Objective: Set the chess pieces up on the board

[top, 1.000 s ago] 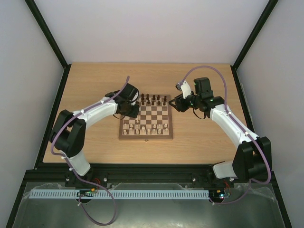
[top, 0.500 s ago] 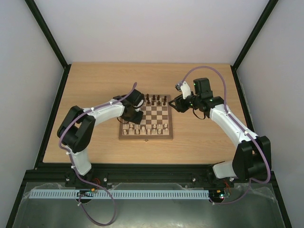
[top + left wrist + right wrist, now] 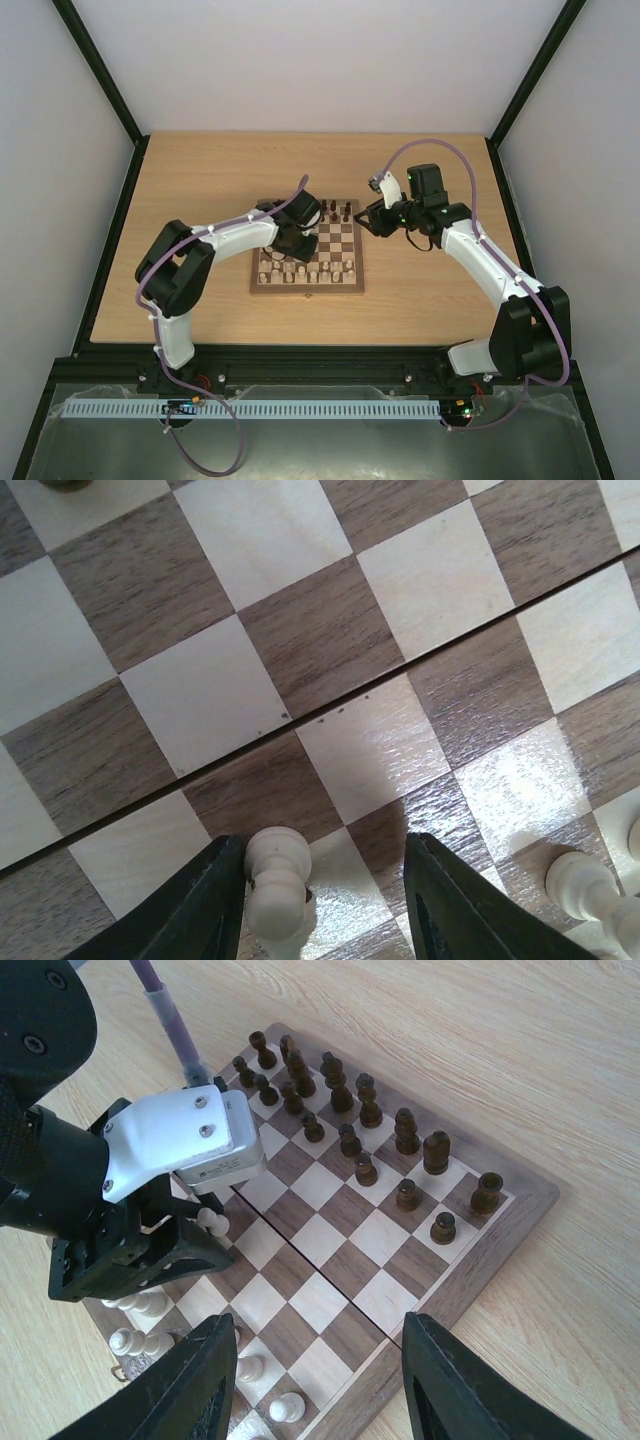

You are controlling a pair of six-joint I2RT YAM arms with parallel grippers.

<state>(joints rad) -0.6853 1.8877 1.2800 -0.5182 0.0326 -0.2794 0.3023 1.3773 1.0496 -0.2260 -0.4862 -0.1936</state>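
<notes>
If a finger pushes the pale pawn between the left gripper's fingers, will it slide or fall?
Likely it slides: the pale pawn stands low on a broad base. Being round, if tipped, it may then roll on the glossy board. It looks stiff and light, much smaller than the fingers beside it.

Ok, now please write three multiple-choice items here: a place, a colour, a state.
1. The left fingers are over: A) the board B) bare table C) an arm base
2. The pawn between them is: A) dark B) cream C) red
3. The right fingers are: A) shut on a pawn B) shut, empty C) open, empty

1 A: its squares lie right under them.
2 B: it looks pale in the left wrist view.
3 C: a wide gap with nothing in it.
</notes>
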